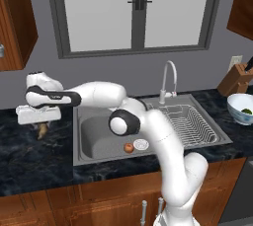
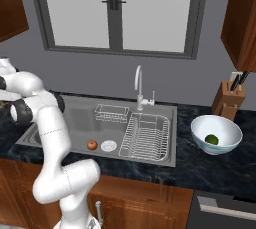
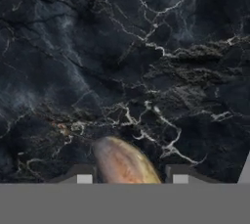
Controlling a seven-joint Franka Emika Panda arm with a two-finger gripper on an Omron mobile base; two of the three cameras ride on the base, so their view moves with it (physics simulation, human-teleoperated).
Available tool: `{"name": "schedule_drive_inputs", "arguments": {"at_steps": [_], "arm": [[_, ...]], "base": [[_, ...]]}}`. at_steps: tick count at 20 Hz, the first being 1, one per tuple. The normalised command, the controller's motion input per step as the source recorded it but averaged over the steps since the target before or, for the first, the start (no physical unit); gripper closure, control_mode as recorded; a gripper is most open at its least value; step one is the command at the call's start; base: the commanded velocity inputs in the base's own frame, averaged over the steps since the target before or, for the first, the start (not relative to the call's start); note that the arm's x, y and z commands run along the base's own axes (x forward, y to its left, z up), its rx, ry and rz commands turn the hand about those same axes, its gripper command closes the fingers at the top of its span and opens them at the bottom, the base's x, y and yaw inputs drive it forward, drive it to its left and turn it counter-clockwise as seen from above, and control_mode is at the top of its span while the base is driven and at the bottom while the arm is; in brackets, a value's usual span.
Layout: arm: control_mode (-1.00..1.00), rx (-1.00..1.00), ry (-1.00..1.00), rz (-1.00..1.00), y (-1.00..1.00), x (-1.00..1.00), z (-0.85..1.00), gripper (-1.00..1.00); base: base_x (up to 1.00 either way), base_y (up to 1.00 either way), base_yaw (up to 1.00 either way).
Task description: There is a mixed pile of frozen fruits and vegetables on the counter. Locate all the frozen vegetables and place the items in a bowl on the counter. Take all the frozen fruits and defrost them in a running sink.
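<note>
i have the end effector down over the black marbled desk left of the sink, its two dark fingertips standing on either side of the banana; the jaws are partly open and look not yet pressed onto the fruit, so i cannot call it gripped. in the left base view the hand hangs low above the same fruit, a small yellow-brown shape lying on the desk just under it.

the risk from here, as i judge it: the banana is slim, curved and smooth, so a squeeze off its middle could twist it or squirt it out sideways along the desk. pushing lower could also drive the fingertips into the worktop.

the banana shows as a rounded tan end with orange-brown streaks, lying between the fingertips and running out of the bottom of the hand view.

the red apple already lies in the sink basin beside the round drain. the white bowl stands on the desk well to the right of the sink, near the knife block, with the green ball inside it. i cannot tell whether the faucet is running
</note>
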Motion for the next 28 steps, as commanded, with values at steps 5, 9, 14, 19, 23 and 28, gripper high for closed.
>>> {"name": "schedule_drive_inputs", "arguments": {"at_steps": [5, 9, 14, 19, 23, 28], "arm": [[-1.0, -0.02, 0.04, -0.22, -1.0, -0.42, 0.06, 1.0], [-1.0, 0.0, 0.01, -0.34, -1.0, -0.58, 0.01, 1.0], [-1.0, 0.0, 0.0, -0.32, -1.0, -0.46, 0.09, 1.0], [-1.0, -0.05, 0.0, -0.25, -1.0, -0.11, 0.1, 1.0], [-1.0, -0.12, 0.0, -0.16, -1.0, 0.03, 0.02, 1.0], [-1.0, -0.12, 0.0, -0.07, -1.0, 0.41, 0.0, 1.0]], "base": [[0.0, 0.0, 0.0], [0.0, 0.0, 0.0], [0.0, 0.0, 0.0], [0.0, 0.0, 0.0], [0.0, 0.0, 0.0], [0.0, 0.0, 0.0]]}}
